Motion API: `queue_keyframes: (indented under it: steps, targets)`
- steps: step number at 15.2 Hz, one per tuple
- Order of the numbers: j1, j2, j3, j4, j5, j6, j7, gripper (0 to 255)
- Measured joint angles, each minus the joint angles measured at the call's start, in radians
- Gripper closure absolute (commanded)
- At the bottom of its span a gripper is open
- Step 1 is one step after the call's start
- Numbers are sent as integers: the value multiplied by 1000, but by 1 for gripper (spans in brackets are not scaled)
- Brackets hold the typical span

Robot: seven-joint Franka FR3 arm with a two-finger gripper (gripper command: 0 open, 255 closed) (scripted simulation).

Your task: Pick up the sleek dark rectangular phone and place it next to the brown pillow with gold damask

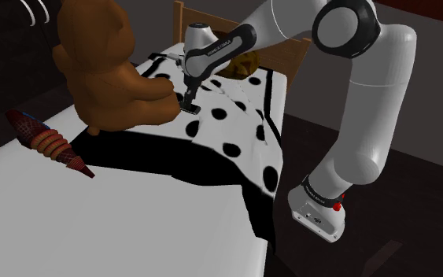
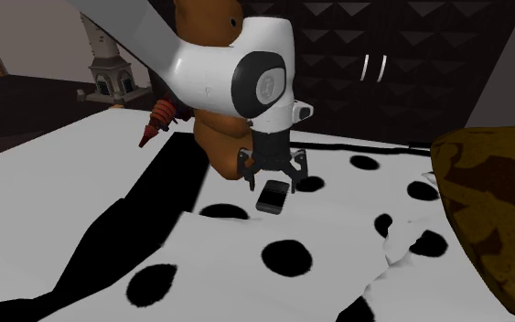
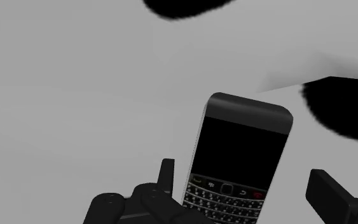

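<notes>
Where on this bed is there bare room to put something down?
The white sheet between the striped toy and the spotted blanket lies bare, as does the blanket between phone and pillow. It is crowded where the bear, gripper and phone meet.

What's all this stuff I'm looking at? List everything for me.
bed: one, white, under everything else.
blanket: one, white with black dots, over the bed.
phone: one, black, flat on the blanket.
bear: one, brown, beside the phone.
pillow: one, brown with gold pattern, second exterior view's right.
toy: one, red and dark, shoulder view's left.
ornament: one, grey tower, beyond the bed.
arm: one, white with dark joints, reaching over the blanket.
pincer: one, black, open, just above the phone.
</notes>
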Motion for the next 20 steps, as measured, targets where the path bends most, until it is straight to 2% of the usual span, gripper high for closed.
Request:
queue_keyframes:
  steps: [4,10,11,20]
  targets:
    - [0,36,-2,-2,-3,38,1,0]
    - [0,44,-2,-2,-3,47,1,0]
    - [0,44,-2,-2,-3,47,1,255]
    - [0,42,-1,-3,-3,49,0,255]
